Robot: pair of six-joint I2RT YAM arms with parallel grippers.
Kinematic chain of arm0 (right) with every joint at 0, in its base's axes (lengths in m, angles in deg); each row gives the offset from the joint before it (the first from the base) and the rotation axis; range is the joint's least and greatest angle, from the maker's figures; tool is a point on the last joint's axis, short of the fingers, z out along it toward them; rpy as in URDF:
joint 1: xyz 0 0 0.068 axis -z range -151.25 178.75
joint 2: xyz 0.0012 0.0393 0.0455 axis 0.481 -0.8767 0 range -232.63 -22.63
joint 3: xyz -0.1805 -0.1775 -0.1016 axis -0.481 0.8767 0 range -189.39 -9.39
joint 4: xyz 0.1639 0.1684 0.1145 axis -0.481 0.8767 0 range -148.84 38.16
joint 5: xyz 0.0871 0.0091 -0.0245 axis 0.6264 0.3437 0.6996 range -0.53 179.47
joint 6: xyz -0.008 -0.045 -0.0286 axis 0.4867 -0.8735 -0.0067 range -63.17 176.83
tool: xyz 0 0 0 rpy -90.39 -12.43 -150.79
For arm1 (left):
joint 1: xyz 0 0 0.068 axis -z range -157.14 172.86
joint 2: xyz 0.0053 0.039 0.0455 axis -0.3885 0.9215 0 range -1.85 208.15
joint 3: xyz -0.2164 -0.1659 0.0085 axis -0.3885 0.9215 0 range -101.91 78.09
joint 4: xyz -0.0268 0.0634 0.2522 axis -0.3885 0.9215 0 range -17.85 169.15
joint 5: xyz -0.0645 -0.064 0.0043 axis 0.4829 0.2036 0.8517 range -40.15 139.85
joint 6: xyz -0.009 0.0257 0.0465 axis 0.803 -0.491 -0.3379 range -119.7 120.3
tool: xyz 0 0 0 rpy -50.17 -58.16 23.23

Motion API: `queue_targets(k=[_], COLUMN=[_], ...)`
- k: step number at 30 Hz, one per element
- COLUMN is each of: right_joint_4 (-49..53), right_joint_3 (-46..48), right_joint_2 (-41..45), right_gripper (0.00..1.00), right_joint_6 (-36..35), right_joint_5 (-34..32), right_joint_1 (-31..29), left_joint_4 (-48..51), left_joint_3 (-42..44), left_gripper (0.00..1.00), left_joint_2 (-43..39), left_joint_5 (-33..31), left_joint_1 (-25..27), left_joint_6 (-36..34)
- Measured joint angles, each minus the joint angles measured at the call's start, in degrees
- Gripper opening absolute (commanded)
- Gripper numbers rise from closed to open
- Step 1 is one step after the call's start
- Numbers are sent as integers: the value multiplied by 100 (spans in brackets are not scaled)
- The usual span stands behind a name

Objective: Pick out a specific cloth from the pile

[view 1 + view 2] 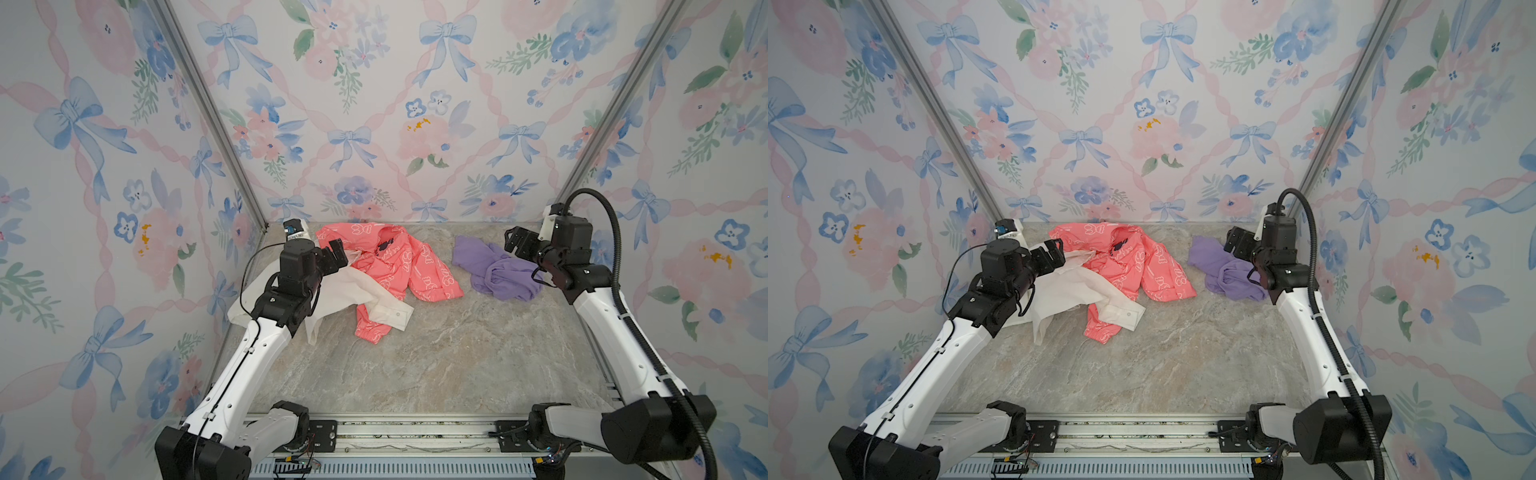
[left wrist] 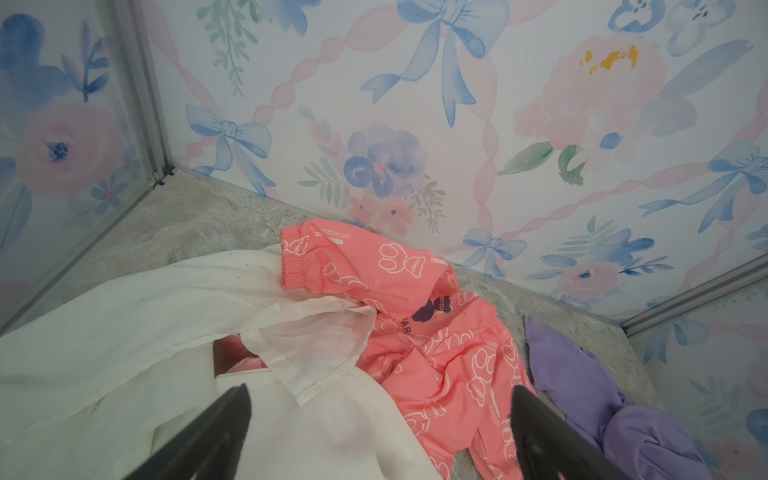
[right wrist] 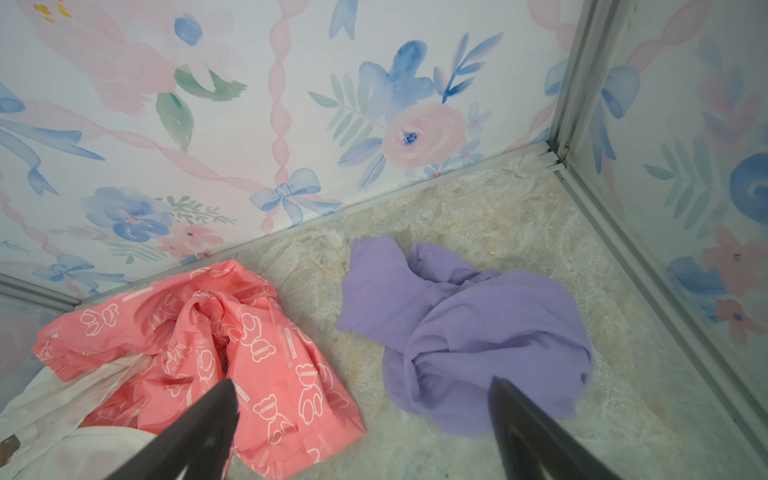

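The cloth (image 1: 496, 268) lies crumpled on the worktop (image 1: 436, 353) at far right, clear of the coral jacket (image 1: 390, 262) and white shirt (image 1: 332, 299). Right gripper (image 1: 514, 243) hangs over it with jaws wide and empty — left gripper (image 1: 334, 255) likewise. I'd back straight off without snagging a fold.

Both top views look down from high at the front toward the floral back wall (image 1: 374, 104). Each wrist view looks low and close toward that wall, sharing the coral-pink bear-print jacket (image 2: 436, 353) (image 3: 249, 353).
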State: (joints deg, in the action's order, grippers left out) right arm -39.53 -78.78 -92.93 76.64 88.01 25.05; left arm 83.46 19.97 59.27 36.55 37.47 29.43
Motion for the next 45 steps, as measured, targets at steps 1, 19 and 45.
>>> queue_targets(k=[1, 19, 45], right_joint_4=[-122, -1565, -5545], right_joint_3=[181, 4157, 4546], right_joint_2=[175, 2382, -1106], right_gripper=[100, 97, 97], right_joint_6=[-61, -1165, -1899], right_joint_5=[-81, -1241, -361], right_joint_1=[2, 105, 96], left_joint_4=[-109, -4653, -7571], left_joint_3=[140, 4221, 4535], left_gripper=[98, 98, 98], left_joint_2=[-85, -909, 2129], left_joint_5=[-70, -1523, -1082], left_joint_1=[-24, -168, -879], left_joint_6=[-61, -1591, -2050])
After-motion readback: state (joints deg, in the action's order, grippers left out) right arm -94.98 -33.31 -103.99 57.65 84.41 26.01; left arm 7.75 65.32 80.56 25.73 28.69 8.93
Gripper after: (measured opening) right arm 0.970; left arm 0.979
